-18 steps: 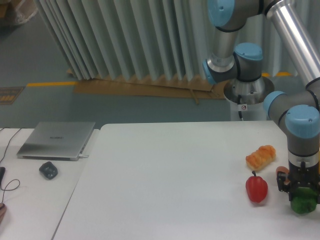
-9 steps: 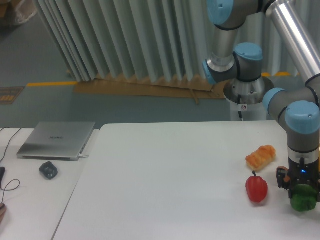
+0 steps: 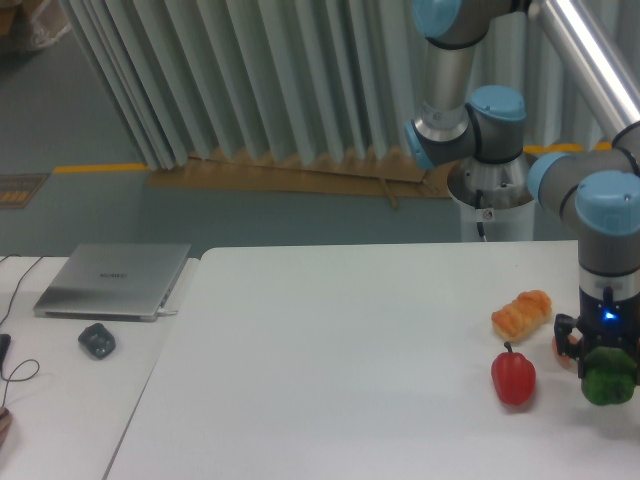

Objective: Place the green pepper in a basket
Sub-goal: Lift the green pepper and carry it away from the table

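- While the arm rises at the right edge of the view, its pincer (image 3: 608,372) is clamped on the green pepper (image 3: 609,377), which hangs under the black fingers near the front right corner of the white tabletop (image 3: 330,370).
- Whether the green pepper touches the tabletop or is just clear of it cannot be told from this view.
- 1 small blue light glows on the wrist just above the pincer.
- Red pepper (image 3: 513,376): upright on the tabletop with its dark stem pointing up, just to the left of the green pepper and apart from it.
- Orange-yellow item (image 3: 521,313): lumpy and elongated, lying tilted behind the red pepper, near the wrist; what it is cannot be told.
- A sliver of orange shows behind the pincer, mostly hidden by it.
- Laptop (image 3: 114,280): closed, silver, lying flat on a second white surface at the far left, well apart from the peppers.
- Mouse (image 3: 97,340): dark and rounded, just in front of the laptop.
- Cable (image 3: 20,370): thin and dark, looping along the left edge of the view.
- Backdrop: pale pleated curtain (image 3: 250,80) hanging behind the tabletop, above a blue-grey floor with a yellow line.
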Robot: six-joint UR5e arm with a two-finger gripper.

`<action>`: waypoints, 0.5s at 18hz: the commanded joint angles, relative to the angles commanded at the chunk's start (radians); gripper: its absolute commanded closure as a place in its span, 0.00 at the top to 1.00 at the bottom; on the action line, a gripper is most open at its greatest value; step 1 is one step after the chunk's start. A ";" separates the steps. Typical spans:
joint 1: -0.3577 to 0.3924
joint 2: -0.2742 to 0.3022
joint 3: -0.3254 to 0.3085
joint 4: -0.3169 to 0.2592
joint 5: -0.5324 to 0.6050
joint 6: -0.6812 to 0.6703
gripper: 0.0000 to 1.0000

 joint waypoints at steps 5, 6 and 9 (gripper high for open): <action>0.067 0.058 0.002 -0.090 -0.012 0.223 0.48; 0.086 0.070 0.000 -0.106 -0.020 0.282 0.48; 0.126 0.075 0.000 -0.126 -0.021 0.411 0.48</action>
